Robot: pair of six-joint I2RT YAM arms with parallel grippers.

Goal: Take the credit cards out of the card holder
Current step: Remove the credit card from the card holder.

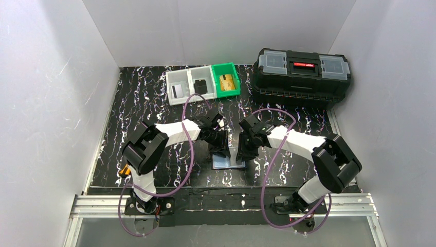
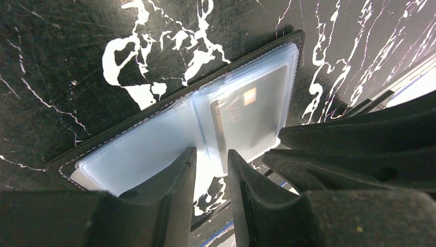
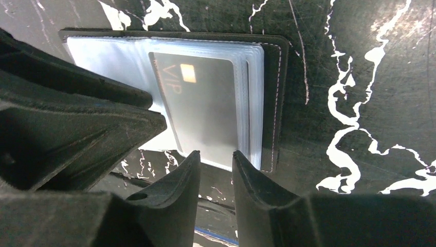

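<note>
Black, white-veined table (image 1: pixel 154 103) shows in every view. On it the holder (image 1: pixel 229 161) (image 3: pixel 280 103) lies open and flat, well nearer than the toolbox (image 1: pixel 303 72) and to its left. Bins (image 1: pixel 189 86) just left of the toolbox hold three cards (image 1: pixel 226 82).

One dark card (image 3: pixel 205 103) marked VIP sits in the holder's top clear pocket. The left jaws and right jaws are each parted by a narrow gap and grip nothing. Their tips are at the holder's edge, and I cannot tell whether they touch it.

The card looks thin, light, stiff and slick, while the pocket film looks soft and may cling. The holder is probably light too and would slide or lift with a pull. So one pair should pin a leaf while the other pinches the card's edge at the pocket mouth and draws it straight out. Too deep a pinch would catch the film as well.
</note>
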